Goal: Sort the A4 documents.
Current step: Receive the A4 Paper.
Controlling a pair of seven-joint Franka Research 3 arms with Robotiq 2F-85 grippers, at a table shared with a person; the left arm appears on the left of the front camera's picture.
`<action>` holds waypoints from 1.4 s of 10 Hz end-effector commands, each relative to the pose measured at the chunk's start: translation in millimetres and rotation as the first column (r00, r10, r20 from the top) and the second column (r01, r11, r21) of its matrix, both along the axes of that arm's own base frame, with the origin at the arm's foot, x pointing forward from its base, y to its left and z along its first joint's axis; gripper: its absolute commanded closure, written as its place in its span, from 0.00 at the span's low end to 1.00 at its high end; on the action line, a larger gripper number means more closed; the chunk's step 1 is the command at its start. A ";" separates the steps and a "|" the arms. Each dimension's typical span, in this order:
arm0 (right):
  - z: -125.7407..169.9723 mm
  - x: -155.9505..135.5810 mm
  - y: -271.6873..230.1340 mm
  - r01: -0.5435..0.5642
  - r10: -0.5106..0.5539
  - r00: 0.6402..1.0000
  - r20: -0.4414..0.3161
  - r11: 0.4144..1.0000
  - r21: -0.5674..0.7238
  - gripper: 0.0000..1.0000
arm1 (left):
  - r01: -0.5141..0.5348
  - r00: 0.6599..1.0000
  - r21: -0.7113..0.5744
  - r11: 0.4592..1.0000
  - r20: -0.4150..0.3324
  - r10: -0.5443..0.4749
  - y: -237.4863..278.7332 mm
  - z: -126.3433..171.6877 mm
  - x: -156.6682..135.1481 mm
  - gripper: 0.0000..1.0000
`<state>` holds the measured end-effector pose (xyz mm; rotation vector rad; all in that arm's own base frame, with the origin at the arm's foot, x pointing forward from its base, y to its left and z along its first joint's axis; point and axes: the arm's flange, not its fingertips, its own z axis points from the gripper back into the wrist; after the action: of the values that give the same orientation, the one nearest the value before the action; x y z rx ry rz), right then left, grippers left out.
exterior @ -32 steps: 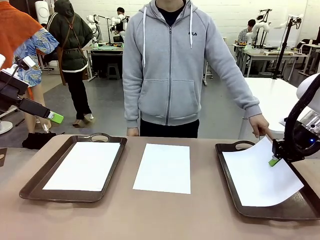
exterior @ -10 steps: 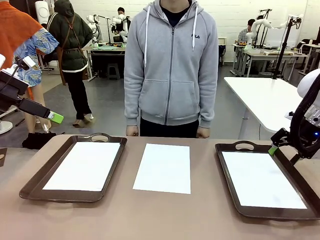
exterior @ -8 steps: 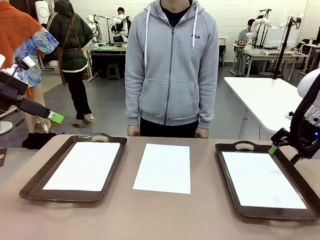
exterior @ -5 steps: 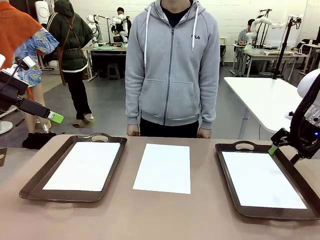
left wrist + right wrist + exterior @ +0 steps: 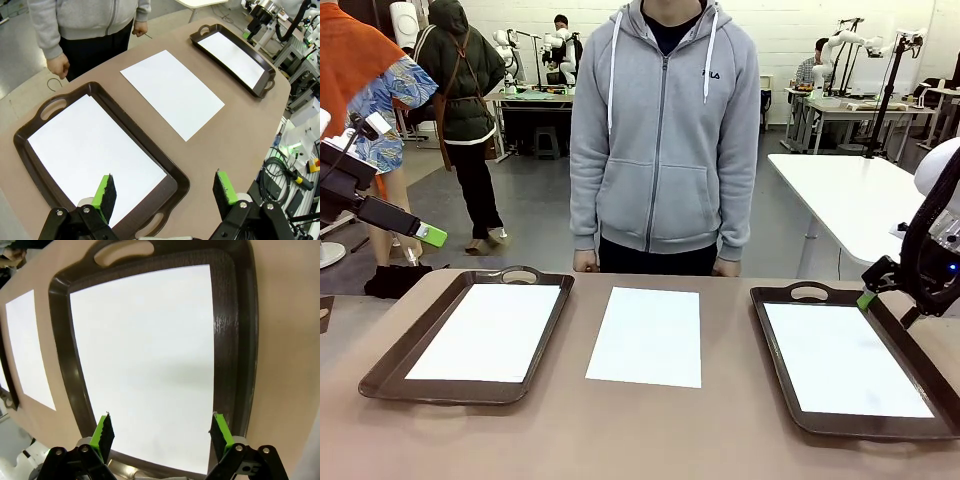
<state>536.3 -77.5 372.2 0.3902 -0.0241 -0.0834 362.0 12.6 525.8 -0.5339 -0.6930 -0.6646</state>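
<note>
Three A4 documents lie flat on the brown table, each with its long axis running from the robot's side toward the person, short edges at 12 and 6 o'clock. One sheet fills the floor of the left tray, one sheet rests bare on the table between the trays, and one sheet lies in the right tray. Compared with three seconds ago, the right sheet, then lifted and curled with a corner at the right gripper and the person's hand on it, now lies flat inside its tray, and the person's arms hang at the far edge. The right gripper has risen to 3 o'clock above the tray rim, fingers spread and empty. The left gripper hovers at 9 o'clock, fingers spread wide, holding nothing.
</note>
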 end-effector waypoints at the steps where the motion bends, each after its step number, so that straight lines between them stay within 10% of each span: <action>1: 14.6 -24.9 15.1 -0.035 0.052 0.988 0.146 0.992 -0.118 0.00 | 0.003 1.000 -0.006 1.000 0.002 -0.003 -0.3 -0.3 0.4 0.00; 4: 47.5 -58.5 41.4 -0.147 0.187 0.940 0.286 0.977 -0.157 0.00 | 0.003 1.000 -0.006 1.000 0.002 -0.003 -0.3 -0.3 0.4 0.00; 9: 122.0 -89.5 78.9 -0.689 0.651 0.532 0.541 0.705 -0.171 0.00 | 0.003 1.000 -0.006 1.000 0.002 -0.003 -0.3 -0.3 0.4 0.00; 14: 166.9 -90.4 100.8 -0.825 0.707 0.357 0.610 0.545 -0.149 0.00 | 0.003 1.000 -0.006 1.000 0.002 -0.003 -0.3 -0.3 0.4 0.00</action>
<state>438.6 24.6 539.7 0.5242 -0.4749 1.0004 362.0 12.4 525.9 -0.5333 -0.6930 -0.6649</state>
